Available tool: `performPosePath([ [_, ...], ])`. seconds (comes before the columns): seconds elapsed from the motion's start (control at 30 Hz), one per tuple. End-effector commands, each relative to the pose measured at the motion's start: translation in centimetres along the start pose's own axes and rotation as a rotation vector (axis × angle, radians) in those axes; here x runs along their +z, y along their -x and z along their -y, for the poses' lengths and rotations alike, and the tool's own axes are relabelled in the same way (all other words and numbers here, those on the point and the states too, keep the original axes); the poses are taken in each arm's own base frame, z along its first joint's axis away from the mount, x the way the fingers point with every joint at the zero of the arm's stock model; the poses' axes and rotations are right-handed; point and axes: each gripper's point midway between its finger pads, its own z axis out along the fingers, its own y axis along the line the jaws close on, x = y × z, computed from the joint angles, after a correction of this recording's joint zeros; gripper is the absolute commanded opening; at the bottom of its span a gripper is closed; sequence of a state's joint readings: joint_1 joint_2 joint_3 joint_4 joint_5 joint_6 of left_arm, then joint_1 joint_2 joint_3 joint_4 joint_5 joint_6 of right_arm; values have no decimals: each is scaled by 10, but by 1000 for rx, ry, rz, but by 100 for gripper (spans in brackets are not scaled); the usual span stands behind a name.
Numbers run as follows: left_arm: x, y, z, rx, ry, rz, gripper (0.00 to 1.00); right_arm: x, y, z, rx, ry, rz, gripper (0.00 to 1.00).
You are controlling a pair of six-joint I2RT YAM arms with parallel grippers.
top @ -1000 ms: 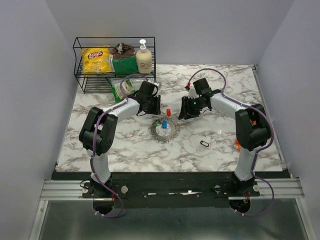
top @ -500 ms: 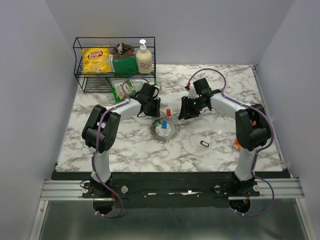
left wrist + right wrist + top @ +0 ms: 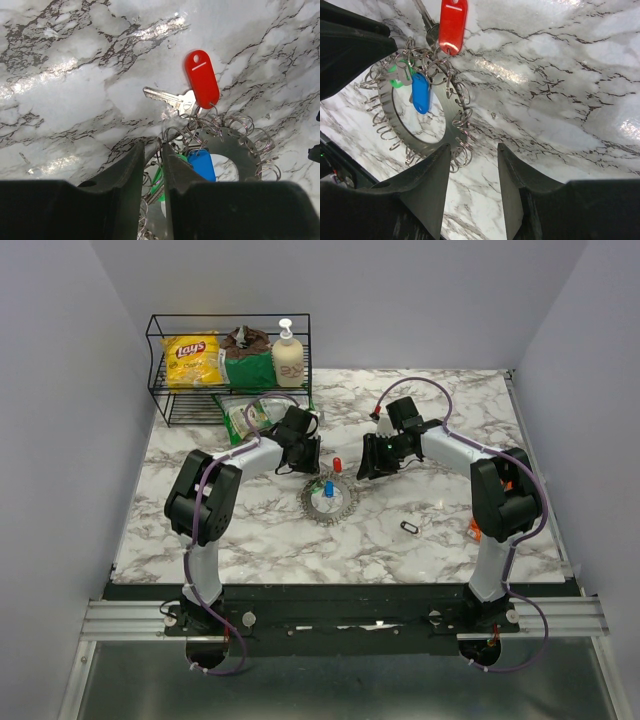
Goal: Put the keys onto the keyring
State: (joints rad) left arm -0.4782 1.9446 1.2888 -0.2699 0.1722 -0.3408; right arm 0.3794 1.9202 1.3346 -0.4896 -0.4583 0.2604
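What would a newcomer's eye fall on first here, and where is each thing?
The red key tag, with a silver key at its base, lies on the marble table around mid-table. On its near side is a metal disc edged with wire rings, a blue tag and a green tag among them. A yellow chip bag sits in the wire rack at the back left.

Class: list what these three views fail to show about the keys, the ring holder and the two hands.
- Left wrist view: green key mostly hidden behind the left hand; any grip unclear.
- Right wrist view: red key cut off by the top edge.
- Top view: small black item, too small to identify.
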Motion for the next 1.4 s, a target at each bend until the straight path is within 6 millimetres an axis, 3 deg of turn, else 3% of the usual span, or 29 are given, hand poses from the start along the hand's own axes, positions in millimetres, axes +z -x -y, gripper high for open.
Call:
performPosePath([
  [0.0,0,9,8,20,-29,15,25,0,-1,0,-10,20,1,51],
  [0.13,-1,7,7,22,-26,13,23,0,-1,-1,-12,21,3,51],
  [0.27,-3,9,8,27,-30,15,7,-1,1,-3,-15,25,6,51],
  [0.37,-3,7,7,32,-25,9,0,0,0,-3,-12,27,4,51],
  [0.67,-9,-3,2,25,-10,11,0,0,0,-3,-14,29,7,51],
  [0.87,-14,1,5,31,-20,43,0,-2,2,-5,-14,38,11,51],
  [1.2,-47,27,33,110,-129,146,0,-18,12,-17,-45,50,60,52],
  [1.27,-54,31,37,120,-148,160,0,-24,16,-21,-56,60,77,54],
  [1.37,-71,37,53,149,-213,188,0,-33,19,-28,-69,69,97,66],
])
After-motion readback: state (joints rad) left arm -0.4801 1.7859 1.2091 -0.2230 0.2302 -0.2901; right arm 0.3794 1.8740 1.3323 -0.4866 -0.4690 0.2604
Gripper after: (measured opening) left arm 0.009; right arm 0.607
